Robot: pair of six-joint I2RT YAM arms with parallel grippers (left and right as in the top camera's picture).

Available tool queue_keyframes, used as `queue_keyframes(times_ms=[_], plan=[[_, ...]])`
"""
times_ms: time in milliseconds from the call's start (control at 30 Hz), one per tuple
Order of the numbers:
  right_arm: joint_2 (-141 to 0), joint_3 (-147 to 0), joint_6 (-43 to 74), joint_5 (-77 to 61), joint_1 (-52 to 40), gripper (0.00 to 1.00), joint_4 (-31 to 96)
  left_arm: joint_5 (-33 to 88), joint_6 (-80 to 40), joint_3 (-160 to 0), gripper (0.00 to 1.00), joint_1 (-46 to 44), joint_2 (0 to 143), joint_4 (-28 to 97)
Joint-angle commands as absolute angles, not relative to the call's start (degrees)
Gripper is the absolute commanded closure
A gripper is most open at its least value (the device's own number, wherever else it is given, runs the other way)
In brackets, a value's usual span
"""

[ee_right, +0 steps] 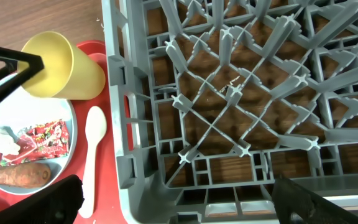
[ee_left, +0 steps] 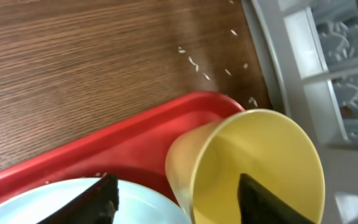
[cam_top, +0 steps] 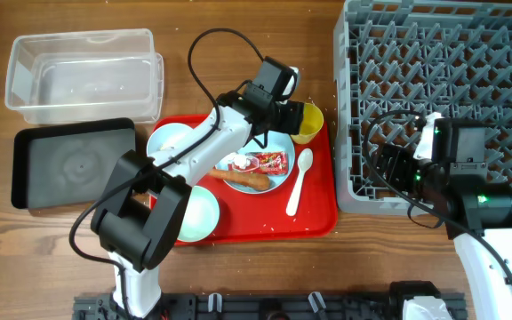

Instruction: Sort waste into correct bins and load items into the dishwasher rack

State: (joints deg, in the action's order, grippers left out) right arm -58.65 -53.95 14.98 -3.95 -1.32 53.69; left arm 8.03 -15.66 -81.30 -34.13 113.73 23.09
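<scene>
The small yellow cup (cam_top: pixel 310 121) lies tilted at the far right corner of the red tray (cam_top: pixel 318 213). My left gripper (ee_left: pixel 176 199) is open and straddles the cup's wall (ee_left: pixel 260 162), one finger inside, one over the light-blue plate (ee_left: pixel 73 208). The plate (cam_top: pixel 281 180) holds the carrot piece (cam_top: pixel 243 179), red wrapper (cam_top: pixel 270 162) and white paper scrap (cam_top: pixel 241 163). The white spoon (cam_top: pixel 299 182) lies beside it. My right gripper (ee_right: pixel 179 199) is open and empty over the front left corner of the grey rack (ee_right: pixel 229 93).
A pale blue bowl (cam_top: pixel 169 140) and a pale green bowl (cam_top: pixel 199 216) sit on the tray's left side. The clear tub (cam_top: pixel 83 71) and black tray (cam_top: pixel 74 164) stand at the left. Rice grains (ee_left: pixel 197 62) lie on the wood between tray and rack.
</scene>
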Motion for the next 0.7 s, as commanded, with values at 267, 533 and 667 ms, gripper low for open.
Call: queue_keyframes(times_ms=[267,533,667], plan=[[-59.05,-55.16,15.62,-2.76,-1.48,0.00,53.74,6.17,-15.46,-82.04,0.83,-34.46,116.16,22.22],[-59.05,-55.16,15.59,-2.74,-1.48,0.00,53.71,6.15,-15.46,-82.06,0.96,-34.04,114.48,22.48],[-59.05,-55.16,15.64,-1.87,-1.43,0.00,53.58,7.18,-15.49,-82.11,0.96,-32.49,109.97,25.34]])
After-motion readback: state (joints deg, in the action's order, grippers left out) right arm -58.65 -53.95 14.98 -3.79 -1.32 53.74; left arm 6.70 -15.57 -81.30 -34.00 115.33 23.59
